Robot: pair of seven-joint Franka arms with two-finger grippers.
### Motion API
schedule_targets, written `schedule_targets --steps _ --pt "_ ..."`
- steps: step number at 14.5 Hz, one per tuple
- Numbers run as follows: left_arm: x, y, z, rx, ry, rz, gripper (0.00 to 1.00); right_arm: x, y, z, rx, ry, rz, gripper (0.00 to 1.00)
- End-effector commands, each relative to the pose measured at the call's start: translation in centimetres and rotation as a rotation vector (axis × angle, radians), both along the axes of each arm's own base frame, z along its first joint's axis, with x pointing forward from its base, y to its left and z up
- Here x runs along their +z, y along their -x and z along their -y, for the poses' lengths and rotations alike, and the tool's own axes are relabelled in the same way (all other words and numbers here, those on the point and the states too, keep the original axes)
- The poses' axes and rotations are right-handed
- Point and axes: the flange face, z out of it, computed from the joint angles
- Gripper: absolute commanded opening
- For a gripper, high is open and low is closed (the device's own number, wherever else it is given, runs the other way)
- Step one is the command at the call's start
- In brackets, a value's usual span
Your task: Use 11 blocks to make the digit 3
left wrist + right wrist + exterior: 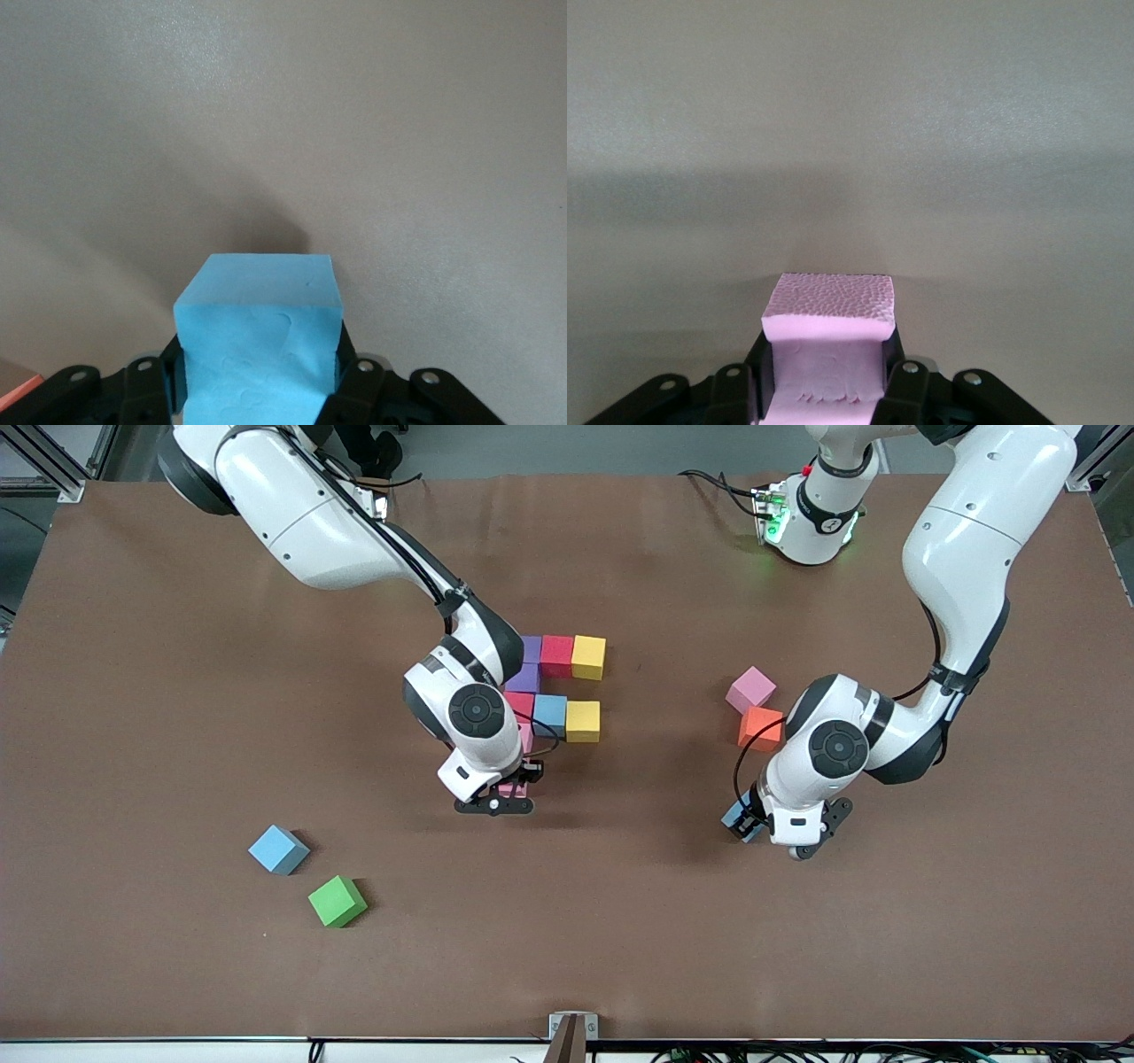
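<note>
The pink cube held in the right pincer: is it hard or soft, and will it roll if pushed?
The pink cube looks soft: its pitted, foam-like surface seems pinched between the right pincer fingers. It is probably light. With flat faces, it should slide rather than roll.

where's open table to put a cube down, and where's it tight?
Bare table between the green cube and the left gripper, which holds a light blue cube. Also bare toward the front view's right edge. Crowded at the partial figure, where the right gripper holds a pink cube.
</note>
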Motion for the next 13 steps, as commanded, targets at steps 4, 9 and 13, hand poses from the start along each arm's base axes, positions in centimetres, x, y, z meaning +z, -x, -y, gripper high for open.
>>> schedule_targets --steps 4,9,13 --pt "-0.34 -0.49 0.21 -0.005 -0.013 0.009 0.41 0.57 0.89 -0.05 -0.005 0.012 0.000 0.00" --pt "-0.42 -0.48 0.22 -0.005 -0.012 0.009 0.41 0.43 1.12 -0.18 -0.009 0.015 -0.004 0.00" --pt "-0.42 -0.48 0.22 -0.006 -0.013 0.010 0.41 0.12 1.45 -0.29 -0.006 0.019 -0.008 0.00"
